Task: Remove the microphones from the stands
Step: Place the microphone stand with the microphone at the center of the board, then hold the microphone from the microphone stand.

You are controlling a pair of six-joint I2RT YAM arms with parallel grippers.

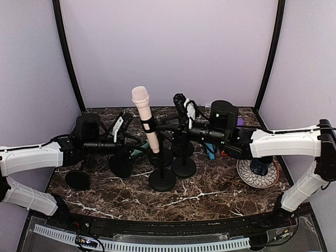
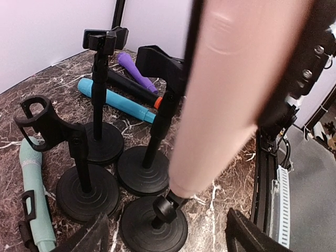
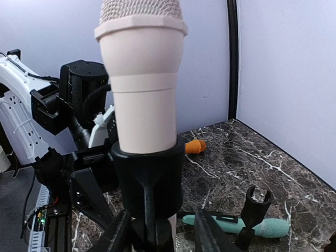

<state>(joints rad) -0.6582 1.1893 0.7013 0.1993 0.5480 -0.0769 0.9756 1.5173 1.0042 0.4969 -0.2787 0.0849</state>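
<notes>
Marble-patterned and dark, the worktop (image 1: pixel 210 197) takes up the lower middle of my top view. The white left arm (image 1: pixel 31 160) stretches in from one side and the right arm (image 1: pixel 286 143) from the other, so that their ends face each other near the middle. Toward the right edge sits a patterned plate (image 1: pixel 244 177) with a dark object (image 1: pixel 261 167) on it that I cannot identify. Several empty stands (image 2: pixel 84 191), black with round bases, cluster mid-worktop. Among them is the stand (image 1: pixel 162 179) that carries the pale pink microphone (image 1: pixel 145 118). It is upright with a slight lean, mesh head on top, its body seated in the black clip (image 3: pixel 147 173). The left tool (image 2: pixel 168 226) is spread wide. From its wrist camera I see one finger at each lower corner, and the microphone's lower end shows between them, apart from both. The right tool (image 3: pixel 160 228) has a finger on either side of the stand's neck just under the clip. They sit close to it, but I cannot tell whether they pinch it or stand free. Lying flat around the bases are a mint-green microphone (image 2: pixel 32 178), a blue microphone (image 2: pixel 113 100), a black microphone (image 2: pixel 128 86) with an orange end, and a purple microphone (image 2: pixel 131 65).
</notes>
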